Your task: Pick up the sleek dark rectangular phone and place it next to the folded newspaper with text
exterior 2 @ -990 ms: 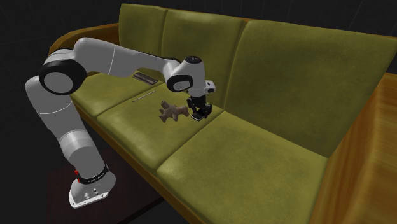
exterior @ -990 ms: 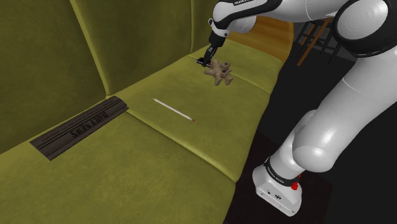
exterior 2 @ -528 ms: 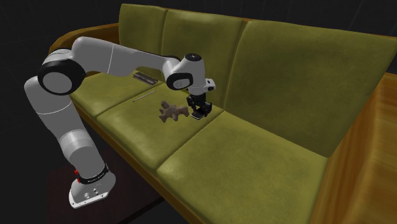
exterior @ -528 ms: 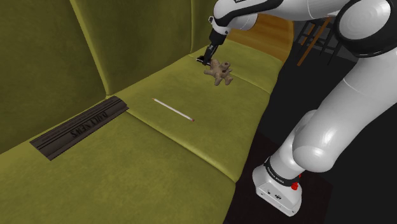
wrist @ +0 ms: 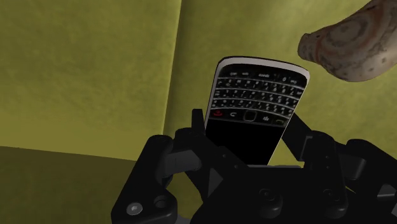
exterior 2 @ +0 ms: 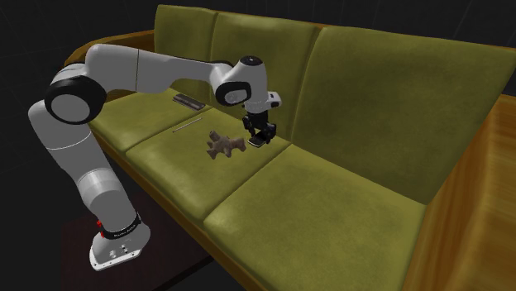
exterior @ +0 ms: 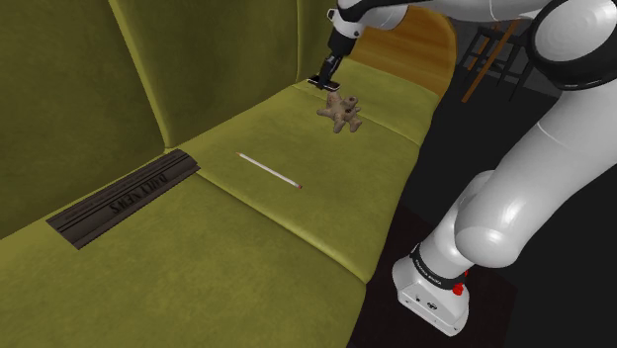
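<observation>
Along the long olive sofa point(exterior: 297, 222), the folded newspaper point(exterior: 124, 198) lies flat on the seat at the shoulder view's left. A brown teddy bear point(exterior: 339, 112) sits near the gripper point(exterior: 326, 81), and a thin white stick point(exterior: 269, 170) lies on the way. The gripper hangs just above the seat by the backrest, clenched on the dark phone point(wrist: 254, 108). Best, I judge, to lift higher, pass over the stick, then lower the phone flat just beside the paper — not on it. The wrist view gives the keypad and the fingers point(wrist: 198, 127) pressing the phone's sides — the shoulder view gives the route and destination.
</observation>
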Robot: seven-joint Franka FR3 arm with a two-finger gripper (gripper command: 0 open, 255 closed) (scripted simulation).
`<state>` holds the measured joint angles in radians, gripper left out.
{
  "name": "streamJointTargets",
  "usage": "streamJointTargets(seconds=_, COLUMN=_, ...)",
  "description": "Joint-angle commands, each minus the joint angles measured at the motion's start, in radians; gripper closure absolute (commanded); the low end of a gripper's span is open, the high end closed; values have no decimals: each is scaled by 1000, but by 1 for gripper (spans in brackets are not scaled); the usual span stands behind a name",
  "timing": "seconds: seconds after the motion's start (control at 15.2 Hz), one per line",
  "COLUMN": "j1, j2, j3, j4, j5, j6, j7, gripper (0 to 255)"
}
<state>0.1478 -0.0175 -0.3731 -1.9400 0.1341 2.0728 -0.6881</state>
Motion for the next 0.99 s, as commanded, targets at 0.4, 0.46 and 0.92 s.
streamJointTargets(seconds=0.4, j1=12, j2=-24, j3=14, j4=65, j5=-19, j6=-84, j7=43, gripper=255)
streamJointTargets(seconds=0.46, j1=23, j2=-32, j3=27, j4=57, j5=-25, j6=-80, j7=69, gripper=255)
streamJointTargets(seconds=0.92, j1=100, j2=-54, j3=119, j4=34, j5=-57, j6=-62, j7=248, gripper=255)
